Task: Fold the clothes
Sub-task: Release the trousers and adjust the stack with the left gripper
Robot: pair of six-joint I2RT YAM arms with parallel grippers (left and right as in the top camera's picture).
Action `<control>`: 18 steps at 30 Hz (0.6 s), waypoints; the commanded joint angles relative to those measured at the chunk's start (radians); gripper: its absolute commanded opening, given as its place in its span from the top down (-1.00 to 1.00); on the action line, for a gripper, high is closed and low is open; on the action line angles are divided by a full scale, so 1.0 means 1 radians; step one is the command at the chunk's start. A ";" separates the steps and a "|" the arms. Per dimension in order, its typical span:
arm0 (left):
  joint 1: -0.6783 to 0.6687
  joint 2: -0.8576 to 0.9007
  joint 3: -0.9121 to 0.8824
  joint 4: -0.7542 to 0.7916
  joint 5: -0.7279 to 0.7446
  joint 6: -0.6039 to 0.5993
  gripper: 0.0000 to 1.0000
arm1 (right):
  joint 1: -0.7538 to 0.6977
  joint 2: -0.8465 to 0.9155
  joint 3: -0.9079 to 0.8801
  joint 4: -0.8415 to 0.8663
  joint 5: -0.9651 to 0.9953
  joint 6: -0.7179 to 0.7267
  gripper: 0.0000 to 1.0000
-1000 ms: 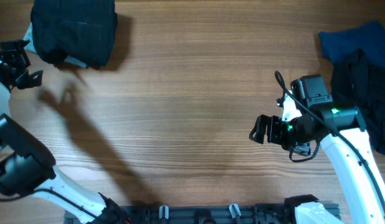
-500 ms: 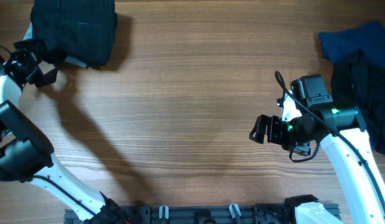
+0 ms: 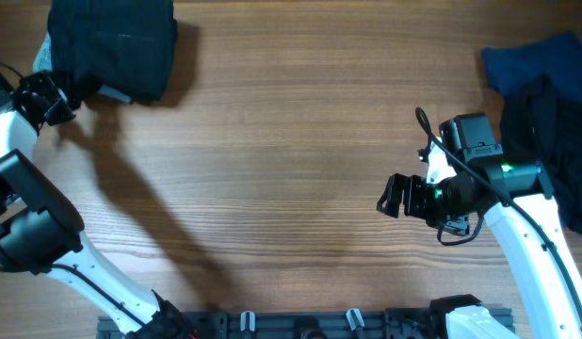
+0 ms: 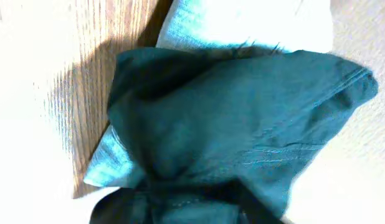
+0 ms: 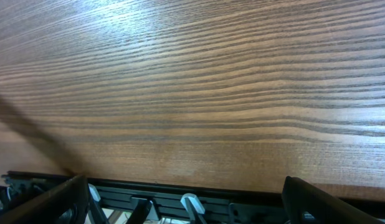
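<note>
A folded black garment [image 3: 112,42] lies at the table's far left corner on top of pale-blue denim shorts [image 3: 113,92]. My left gripper [image 3: 52,95] is at the stack's near left edge. In the left wrist view its dark fingers [image 4: 121,208] are closed in on a bunched fold of the dark garment [image 4: 242,118], with the pale denim [image 4: 242,22] beneath. My right gripper [image 3: 393,196] hovers open over bare wood with nothing between its fingers [image 5: 55,202]. More clothes, a dark blue one [image 3: 531,61] and a black one [image 3: 555,132], are piled at the right edge.
The wooden table [image 3: 291,141] spans the view. A black rail with clips [image 5: 192,202] runs along the near edge below my right gripper. My right arm's cable and body [image 3: 479,169] sit beside the right pile.
My left gripper moved in from the left edge to the stack's near left corner and its jaws closed on the dark fabric. The right arm has not moved.
</note>
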 commanded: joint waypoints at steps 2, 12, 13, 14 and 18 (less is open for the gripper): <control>0.001 0.024 0.002 0.018 -0.039 0.064 0.92 | -0.004 0.003 0.001 0.003 -0.013 0.002 -1.00; 0.004 0.022 0.018 0.068 -0.062 0.269 0.92 | -0.004 0.003 0.001 0.001 -0.013 0.001 -0.99; 0.004 0.020 0.025 0.071 -0.061 0.294 0.93 | -0.004 0.003 0.001 0.001 -0.013 0.001 -0.99; 0.004 0.015 0.039 0.072 -0.062 0.349 0.92 | -0.004 0.003 0.001 0.001 -0.012 -0.001 -1.00; -0.003 -0.008 0.080 0.069 -0.075 0.474 0.92 | -0.004 0.003 0.001 0.002 -0.008 -0.002 -1.00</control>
